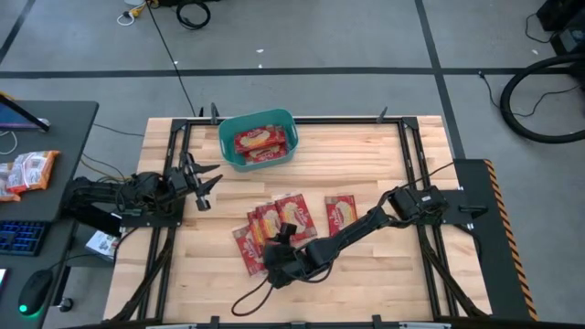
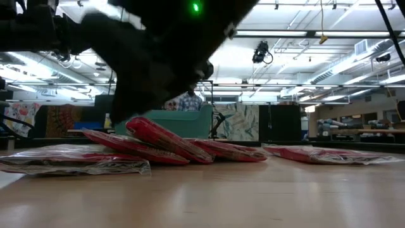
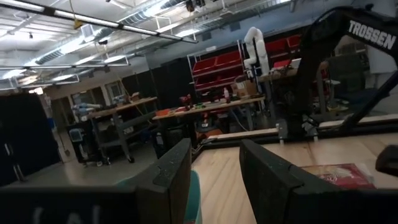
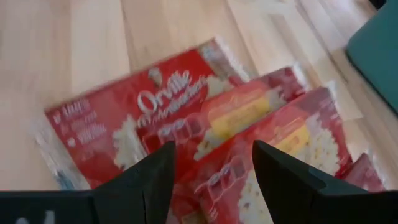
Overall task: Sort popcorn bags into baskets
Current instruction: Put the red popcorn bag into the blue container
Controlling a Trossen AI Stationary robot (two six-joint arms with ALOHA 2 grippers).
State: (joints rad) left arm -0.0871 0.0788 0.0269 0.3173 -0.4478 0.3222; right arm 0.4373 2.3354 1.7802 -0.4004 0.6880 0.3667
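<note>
Two grippers showed: the left gripper (image 1: pixel 208 185) waited with fingers apart near the table's left edge, just beside the teal basket (image 1: pixel 259 139). The right gripper (image 1: pixel 283 233) hung, fingers spread, over overlapping red popcorn bags (image 1: pixel 274 228) at mid-table, yellow-pictured, white-trimmed.

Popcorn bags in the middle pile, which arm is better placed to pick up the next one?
Right. The right gripper hangs open directly over the overlapping popcorn bags, its fingers straddling one in the wrist view. The left gripper waits open near the table's left edge, apart from the pile, closer to the teal basket.
</note>
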